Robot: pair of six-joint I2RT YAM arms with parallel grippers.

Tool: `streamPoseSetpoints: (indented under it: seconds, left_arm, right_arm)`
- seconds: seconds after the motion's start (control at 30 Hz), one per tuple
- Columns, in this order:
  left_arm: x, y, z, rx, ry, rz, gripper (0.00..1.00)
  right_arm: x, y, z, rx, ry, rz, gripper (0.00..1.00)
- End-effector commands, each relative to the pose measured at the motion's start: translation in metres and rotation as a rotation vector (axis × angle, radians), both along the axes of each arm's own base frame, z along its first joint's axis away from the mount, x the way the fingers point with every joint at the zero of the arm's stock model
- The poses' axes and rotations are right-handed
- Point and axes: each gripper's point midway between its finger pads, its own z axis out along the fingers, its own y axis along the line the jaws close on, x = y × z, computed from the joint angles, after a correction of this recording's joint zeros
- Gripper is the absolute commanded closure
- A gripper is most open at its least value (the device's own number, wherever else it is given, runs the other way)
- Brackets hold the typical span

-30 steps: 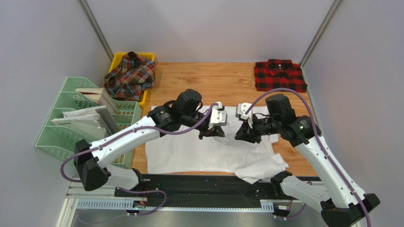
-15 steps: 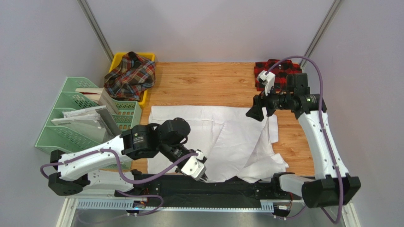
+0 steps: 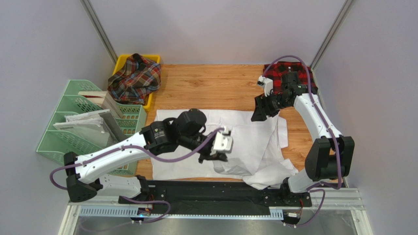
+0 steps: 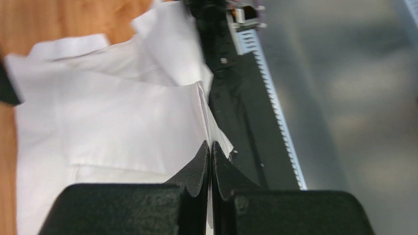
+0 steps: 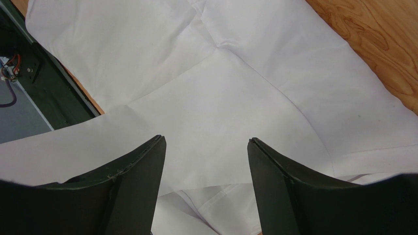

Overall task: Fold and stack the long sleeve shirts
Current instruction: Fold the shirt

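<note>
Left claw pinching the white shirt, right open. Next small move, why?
Probably carry the left claw with its pinched edge farther across the white shirt and lay it down: that fold sits raised and unfinished, while the open right claw hovers empty near the far edge.

Top external: high at the near edge, looking down over the light wooden table.
Wrists: close above the large white cloth shirt, shared by all.

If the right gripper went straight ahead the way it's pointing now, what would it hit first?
The white shirt: the right gripper, jaws open, points at its spread cloth with nothing between. Depth is unclear.
</note>
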Motion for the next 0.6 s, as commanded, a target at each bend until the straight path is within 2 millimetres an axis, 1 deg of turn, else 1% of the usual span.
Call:
streamPoseSetpoints:
  seconds: [0.0,0.03,0.1,0.13,0.2,0.23,0.27,0.3,0.33,0.4,0.43,0.5,0.53,0.57]
  left_arm:
    - [0.094,-0.010,0.017,-0.085,0.086,0.361,1.00]
    - [0.128,0.002,0.010,-0.075,0.101,0.464,1.00]
    - [0.162,0.014,-0.011,-0.044,0.139,0.577,1.00]
    - [0.189,0.031,-0.019,-0.044,0.161,0.658,1.00]
    - [0.213,0.047,-0.042,-0.024,0.201,0.732,1.00]
    - [0.234,0.066,-0.050,-0.026,0.209,0.806,1.00]
    - [0.241,0.076,-0.058,-0.024,0.227,0.840,1.00]
    - [0.248,0.087,-0.073,-0.020,0.241,0.880,1.00]
    - [0.262,0.107,-0.080,-0.027,0.255,0.947,1.00]
    - [0.270,0.126,-0.100,-0.020,0.290,1.015,1.00]
    - [0.278,0.141,-0.105,-0.021,0.298,1.062,1.00]
    - [0.280,0.156,-0.119,-0.017,0.310,1.100,1.00]
    - [0.284,0.165,-0.122,-0.020,0.312,1.129,1.00]
    - [0.283,0.171,-0.129,-0.014,0.316,1.148,1.00]
  right_arm:
    - [0.015,-0.003,0.004,-0.015,-0.020,-0.008,0.32]
    - [0.016,-0.004,-0.001,-0.017,-0.002,-0.009,0.32]
    - [0.018,-0.006,-0.004,-0.023,0.013,-0.013,0.32]
    - [0.017,-0.006,-0.008,-0.023,0.029,-0.012,0.32]
    - [0.016,-0.005,-0.017,-0.021,0.072,-0.002,0.31]
    - [0.017,-0.005,-0.020,-0.022,0.082,-0.003,0.31]
    - [0.018,-0.005,-0.030,-0.023,0.118,0.003,0.31]
    - [0.015,-0.006,-0.034,-0.026,0.146,0.002,0.31]
    - [0.015,-0.005,-0.039,-0.025,0.164,0.005,0.31]
    - [0.013,-0.004,-0.052,-0.020,0.209,0.011,0.31]
    - [0.014,-0.004,-0.056,-0.019,0.224,0.010,0.31]
    - [0.014,-0.004,-0.068,-0.026,0.259,0.012,0.32]
    - [0.014,-0.005,-0.072,-0.031,0.270,0.009,0.32]
    - [0.016,-0.007,-0.076,-0.045,0.270,0.005,0.33]
